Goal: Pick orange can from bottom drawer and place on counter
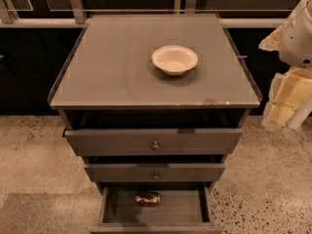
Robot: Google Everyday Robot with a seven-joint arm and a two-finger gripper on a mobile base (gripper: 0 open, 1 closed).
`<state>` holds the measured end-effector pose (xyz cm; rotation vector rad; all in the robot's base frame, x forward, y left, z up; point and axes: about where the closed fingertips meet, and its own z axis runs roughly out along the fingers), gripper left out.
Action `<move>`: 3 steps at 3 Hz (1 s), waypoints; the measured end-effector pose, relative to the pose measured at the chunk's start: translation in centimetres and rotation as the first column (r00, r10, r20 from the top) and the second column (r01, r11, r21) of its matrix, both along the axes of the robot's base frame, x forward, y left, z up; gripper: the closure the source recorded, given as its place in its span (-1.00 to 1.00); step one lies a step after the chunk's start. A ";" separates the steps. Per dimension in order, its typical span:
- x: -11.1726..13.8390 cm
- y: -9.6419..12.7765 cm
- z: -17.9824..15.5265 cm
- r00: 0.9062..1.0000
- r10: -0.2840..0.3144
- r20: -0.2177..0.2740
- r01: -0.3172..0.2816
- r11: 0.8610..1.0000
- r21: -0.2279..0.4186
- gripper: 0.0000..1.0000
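Note:
The orange can (147, 198) lies on its side on the grey floor of the open bottom drawer (195, 209), near the drawer's back and slightly left of centre. The counter (107, 67) is the flat grey top of the cabinet, with a chipped spot on its front rim. My gripper (285, 101) hangs at the far right of the view, beside the cabinet's right side well above counter height, well above and to the right of the can. It holds nothing that I can see. Part of the arm (298, 33) shows above it.
A cream-white bowl (174, 59) stands on the counter, right of centre. The two upper drawers (154, 141) with small round knobs are slightly pulled out above the bottom drawer. Speckled floor lies on both sides of the cabinet. Dark cabinets and a rail run behind.

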<state>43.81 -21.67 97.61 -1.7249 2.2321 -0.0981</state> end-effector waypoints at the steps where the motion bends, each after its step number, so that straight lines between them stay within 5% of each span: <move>1: 0.0 0.0 0.0 1.000 0.000 0.000 0.000 1.000 0.000 -1.00; 2: -0.2 0.0 0.2 1.000 -0.008 0.021 0.008 1.000 0.003 -1.00; 3: -1.7 -0.8 -2.4 0.999 -0.030 0.032 0.028 0.997 0.071 -1.00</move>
